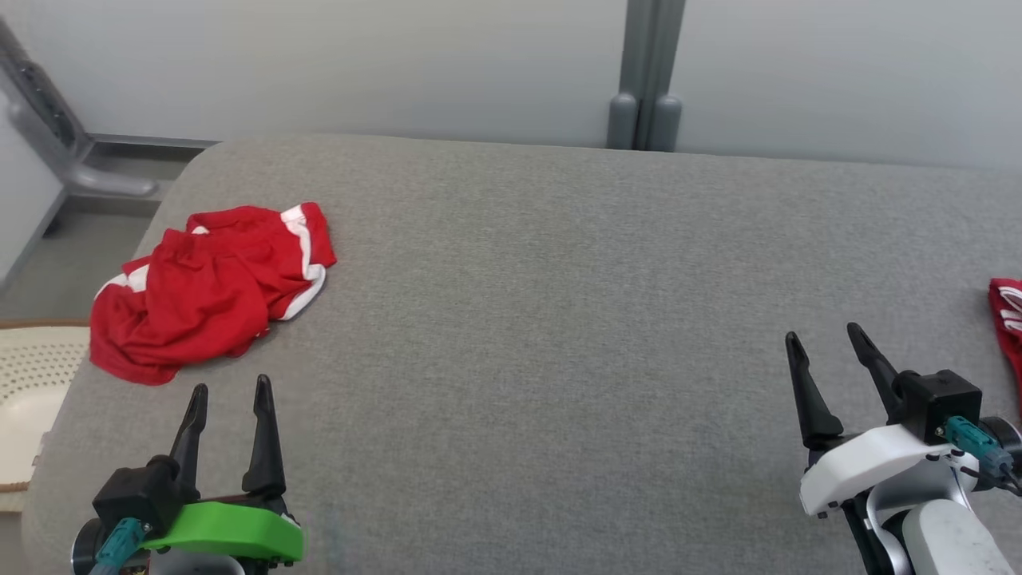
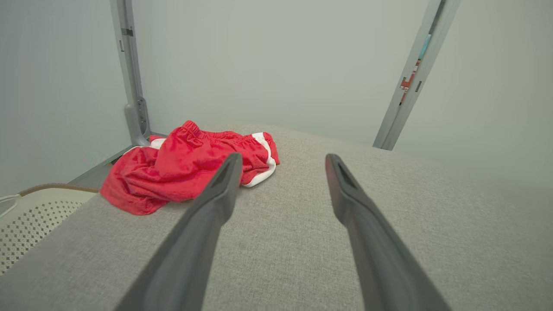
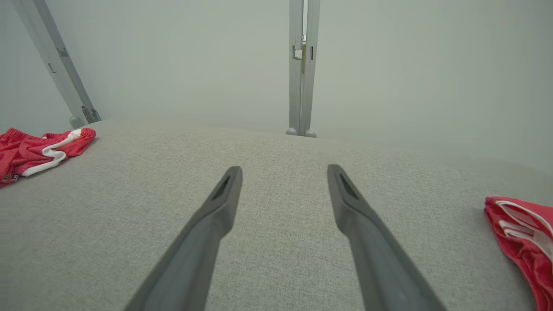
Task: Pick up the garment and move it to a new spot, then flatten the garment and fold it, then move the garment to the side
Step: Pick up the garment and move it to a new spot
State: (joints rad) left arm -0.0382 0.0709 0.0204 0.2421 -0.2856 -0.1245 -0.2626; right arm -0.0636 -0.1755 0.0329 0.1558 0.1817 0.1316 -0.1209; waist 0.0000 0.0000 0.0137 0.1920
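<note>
Red shorts (image 1: 209,291) lying crumpled near the table's (image 1: 519,319) left edge. Left gripper (image 1: 231,384), right gripper (image 1: 823,332): hovering, jaws released. Advised: left pinching a raised fold.

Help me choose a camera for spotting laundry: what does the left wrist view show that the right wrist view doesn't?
Left wrist view adds the white basket beside the grey cushion and the open left gripper. Right wrist view adds a second red garment at its right edge and the open right gripper. Both share the crumpled red shorts, the cushion and the pale wall.
</note>
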